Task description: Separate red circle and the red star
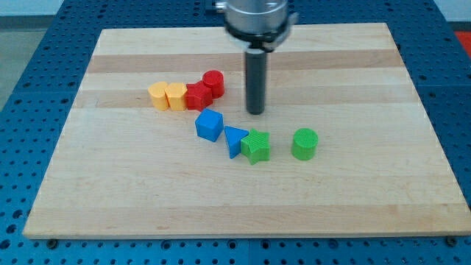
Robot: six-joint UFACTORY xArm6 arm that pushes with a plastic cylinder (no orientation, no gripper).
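Green blocks are sitting nearest the view's bottom: the green star [256, 146] is touching the blue triangle [234, 139], and the green circle [305, 143] is standing apart at the view's right. Just above them, the blue cube [210, 124] is resting on the wooden bench [353, 199].

Higher up, the red circle [213, 82] is touching the red star [197, 96], and the star is pressing against two yellow blocks [168, 96] on its left.

No claw is showing on this arm, so I cannot tell any grip. My tip [255, 112] is standing to the right of the red pair, near but not touching.

I think a push from the right could go wrong. Both reds might be sliding together, still stuck. The star might be shoving the yellow blocks along too. A low push might be bumping the blue cube.
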